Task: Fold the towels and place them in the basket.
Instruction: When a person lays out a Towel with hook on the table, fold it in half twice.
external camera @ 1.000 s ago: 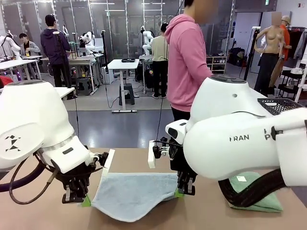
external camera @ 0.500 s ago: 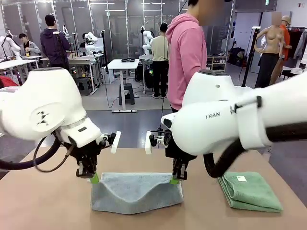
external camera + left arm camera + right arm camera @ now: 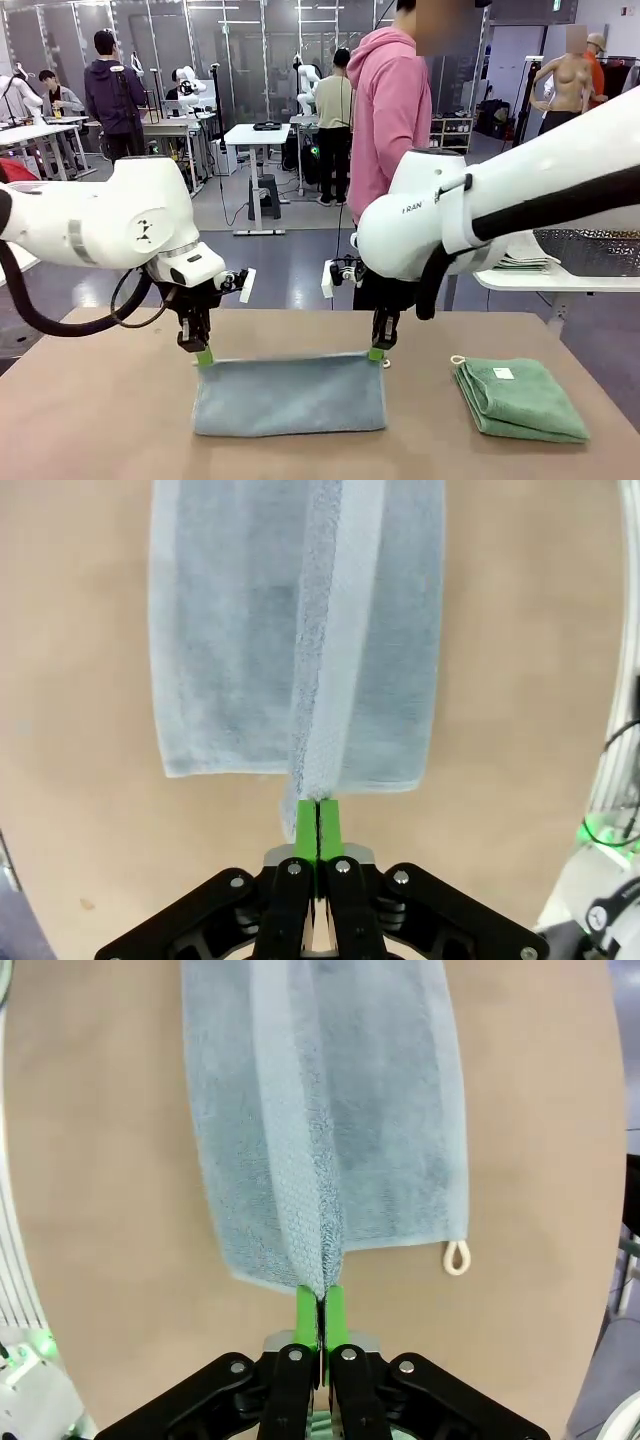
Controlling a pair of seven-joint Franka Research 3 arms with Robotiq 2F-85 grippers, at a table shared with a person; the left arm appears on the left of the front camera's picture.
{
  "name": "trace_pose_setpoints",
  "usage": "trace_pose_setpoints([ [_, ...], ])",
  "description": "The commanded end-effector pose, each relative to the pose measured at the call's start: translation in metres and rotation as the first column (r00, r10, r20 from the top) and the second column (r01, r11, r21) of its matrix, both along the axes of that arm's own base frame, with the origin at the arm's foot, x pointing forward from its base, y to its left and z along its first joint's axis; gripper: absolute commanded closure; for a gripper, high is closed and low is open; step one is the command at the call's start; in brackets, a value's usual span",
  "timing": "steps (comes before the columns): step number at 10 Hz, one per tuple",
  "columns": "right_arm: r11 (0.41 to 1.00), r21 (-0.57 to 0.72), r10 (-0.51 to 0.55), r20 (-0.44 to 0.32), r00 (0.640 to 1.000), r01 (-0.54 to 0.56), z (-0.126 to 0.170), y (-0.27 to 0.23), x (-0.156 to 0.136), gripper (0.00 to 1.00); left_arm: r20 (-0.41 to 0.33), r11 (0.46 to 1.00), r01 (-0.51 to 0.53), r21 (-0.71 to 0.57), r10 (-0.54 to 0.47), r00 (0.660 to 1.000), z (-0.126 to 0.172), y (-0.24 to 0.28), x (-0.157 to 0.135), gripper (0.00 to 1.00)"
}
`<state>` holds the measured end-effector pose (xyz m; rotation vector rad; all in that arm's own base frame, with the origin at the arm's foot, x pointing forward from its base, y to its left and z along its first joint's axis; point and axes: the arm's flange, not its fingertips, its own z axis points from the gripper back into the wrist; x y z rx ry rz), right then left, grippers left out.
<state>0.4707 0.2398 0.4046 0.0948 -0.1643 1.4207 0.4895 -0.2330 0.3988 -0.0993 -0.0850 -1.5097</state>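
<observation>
holding the blue-grey towel [image 3: 290,393] up by its near edge
pinched tight at one near corner by left claw [image 3: 204,356], at the other by right claw [image 3: 377,353]; far edge on desk [image 3: 90,420], with folded mint green towel [image 3: 520,398] apart, rightward.

A tan surface [image 3: 90,430] fills the near part of the scene, plain and matte. Beyond its far edge lies a smooth grey floor [image 3: 280,265], darker close by and paler farther off. In the far middle stands a white desk [image 3: 256,133] with something black beneath it. More white desks [image 3: 35,132] line the far left, with people standing and sitting among them. Tall glazed partitions in thin metal frames [image 3: 240,60] form the far wall, and strips of ceiling light show in them. At the right a white side table [image 3: 560,281] juts in, just beyond the surface
</observation>
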Motion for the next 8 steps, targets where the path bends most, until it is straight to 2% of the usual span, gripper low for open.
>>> trace_pose_setpoints([
  [1,0.999,-0.018,0.029,-0.034,0.999,-0.030,-0.008,0.005,0.027,1.00,-0.017,0.999,0.034,0.025,-0.033,0.999,0.005,-0.007,0.031,1.00],
  [3,0.999,-0.034,0.026,-0.053,0.998,-0.028,-0.018,0.005,0.037,1.00,-0.027,1.000,-0.001,0.030,0.002,1.000,0.002,-0.005,0.047,1.00],
  [6,0.999,-0.039,0.019,-0.047,0.999,-0.021,-0.029,0.004,0.046,1.00,-0.058,0.999,0.005,0.049,-0.002,0.998,-0.006,-0.015,0.058,1.00],
  [7,0.999,-0.046,0.014,-0.039,0.999,-0.016,-0.031,0.004,0.048,0.91,-0.056,0.998,-0.001,0.059,0.005,0.998,-0.007,-0.016,0.060,0.94],
  [8,0.998,-0.055,-0.010,-0.018,1.000,0.009,-0.033,0.003,0.049,0.67,-0.052,0.997,-0.028,0.067,0.031,0.998,-0.008,-0.016,0.062,0.61],
])
